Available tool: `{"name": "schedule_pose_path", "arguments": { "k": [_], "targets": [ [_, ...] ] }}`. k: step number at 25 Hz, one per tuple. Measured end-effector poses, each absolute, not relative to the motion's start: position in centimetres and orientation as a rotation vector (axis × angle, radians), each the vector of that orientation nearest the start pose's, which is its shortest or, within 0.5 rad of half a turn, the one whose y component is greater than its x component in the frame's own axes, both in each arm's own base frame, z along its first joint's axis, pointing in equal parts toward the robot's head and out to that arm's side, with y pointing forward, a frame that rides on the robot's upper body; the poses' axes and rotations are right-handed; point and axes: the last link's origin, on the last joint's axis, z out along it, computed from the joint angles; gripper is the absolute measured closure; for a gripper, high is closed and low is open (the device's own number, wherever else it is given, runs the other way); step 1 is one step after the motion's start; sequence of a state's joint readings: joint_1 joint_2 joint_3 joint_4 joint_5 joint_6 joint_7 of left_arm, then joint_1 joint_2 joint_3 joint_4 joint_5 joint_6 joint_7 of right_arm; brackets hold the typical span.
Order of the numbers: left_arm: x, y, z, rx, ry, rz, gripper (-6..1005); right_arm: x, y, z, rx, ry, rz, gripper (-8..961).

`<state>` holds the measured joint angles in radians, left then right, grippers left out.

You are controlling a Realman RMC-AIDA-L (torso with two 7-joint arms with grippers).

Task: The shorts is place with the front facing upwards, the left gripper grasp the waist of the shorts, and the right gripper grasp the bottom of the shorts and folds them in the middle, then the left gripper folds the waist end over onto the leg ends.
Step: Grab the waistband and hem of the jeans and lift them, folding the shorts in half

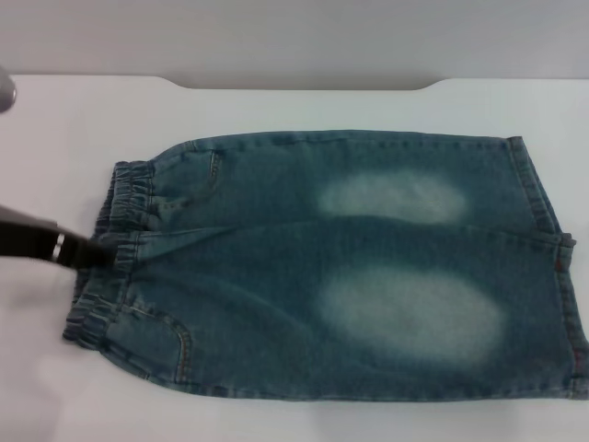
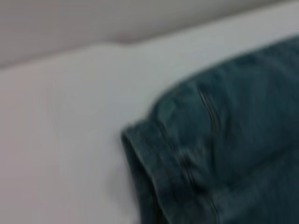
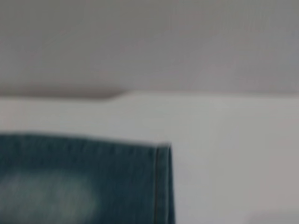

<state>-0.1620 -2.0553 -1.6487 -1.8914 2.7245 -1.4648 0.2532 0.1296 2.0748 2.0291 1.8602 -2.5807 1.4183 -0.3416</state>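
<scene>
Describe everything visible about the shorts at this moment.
The shorts are blue denim, lying flat and unfolded on the white table. Gathered elastic waist toward the robot's left, stitched leg hems toward its right. Two pale faded patches and curved pocket seams show. The left end effector hovers above the waistband's middle.

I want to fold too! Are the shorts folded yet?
Not yet. The shorts lie spread flat, both faded patches showing, waist at one end.
</scene>
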Motion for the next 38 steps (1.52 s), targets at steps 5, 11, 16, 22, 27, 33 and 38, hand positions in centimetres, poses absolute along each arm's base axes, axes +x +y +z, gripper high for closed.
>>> {"name": "schedule_pose_path", "arguments": {
  "k": [5, 11, 16, 22, 27, 33, 38],
  "targets": [
    [-21.3, 28.8, 5.6, -2.151, -1.164, 0.371, 266, 26.1, 28.6, 12.9, -1.869, 1.318, -0.001, 310],
    [-22.4, 29.1, 4.4, -2.16, -1.24, 0.438, 273, 26.1, 28.4, 13.3, -1.856, 1.314, 0.041, 309],
    [-23.5, 29.4, 3.1, -2.161, -1.283, 0.506, 279, 26.2, 28.5, 13.0, -1.864, 1.308, 0.039, 310],
    [-23.7, 29.5, 2.8, -2.149, -1.283, 0.518, 285, 26.0, 28.6, 13.1, -1.87, 1.299, 0.041, 309],
    [-23.9, 29.6, 2.6, -2.139, -1.278, 0.531, 291, 25.7, 28.7, 13.1, -1.879, 1.289, 0.049, 310],
    [-24.2, 29.8, 2.0, -2.146, -1.283, 0.55, 298, 25.6, 28.7, 13.2, -1.881, 1.281, 0.05, 309],
    [-24.1, 30.1, 1.6, -2.154, -1.279, 0.537, 303, 25.4, 28.8, 13.3, -1.881, 1.274, 0.054, 310]
  ]
}}
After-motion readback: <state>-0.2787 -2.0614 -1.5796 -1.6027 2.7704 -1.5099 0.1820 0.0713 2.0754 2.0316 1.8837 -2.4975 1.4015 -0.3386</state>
